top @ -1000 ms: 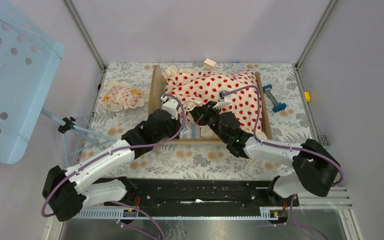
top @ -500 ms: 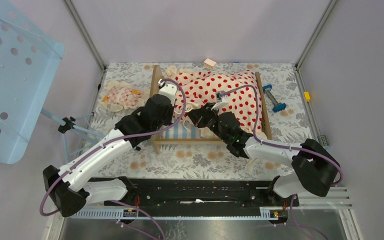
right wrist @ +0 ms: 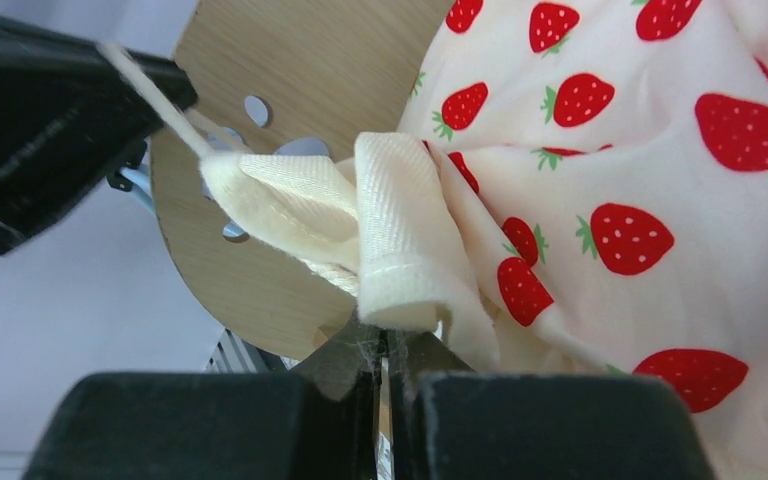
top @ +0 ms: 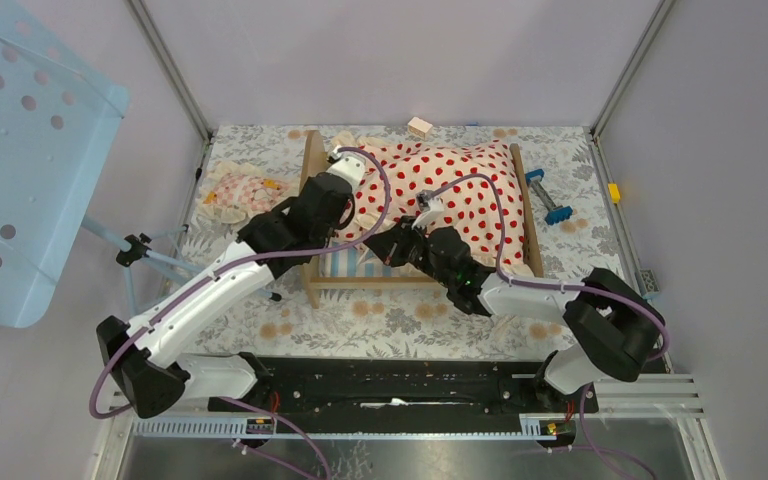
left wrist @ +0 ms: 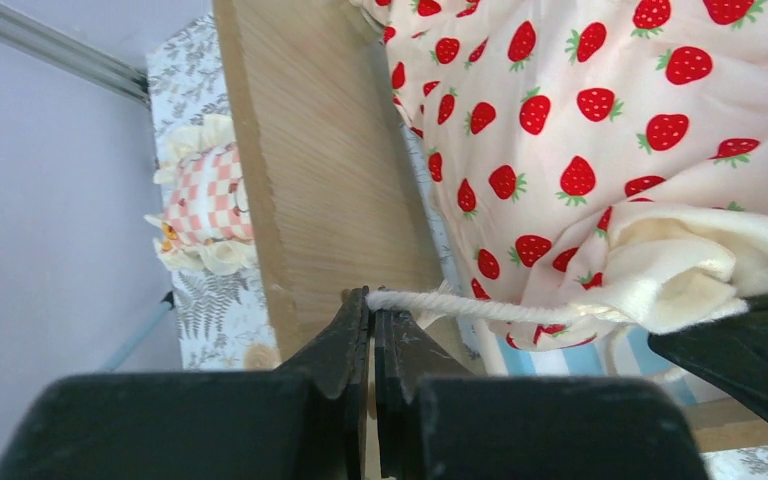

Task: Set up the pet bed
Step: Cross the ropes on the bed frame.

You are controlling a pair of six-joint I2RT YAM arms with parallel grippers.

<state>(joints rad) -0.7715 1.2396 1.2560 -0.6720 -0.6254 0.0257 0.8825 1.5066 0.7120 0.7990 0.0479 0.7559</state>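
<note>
My left claw point(left wrist: 371, 325) and right claw point(right wrist: 385, 362) are matt black plastic with a little lint on them. The pet bed point(left wrist: 330, 180) is pale wood, smooth and matt, with fine grain. The blanket point(left wrist: 600, 120) is soft printed cloth with a cream ribbed twill hem, and its cord point(left wrist: 460, 306) is twisted white thread.

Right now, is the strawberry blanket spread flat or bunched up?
Bunched: the strawberry blanket lies in folds, leaving the striped mattress bare along the near side.
</note>
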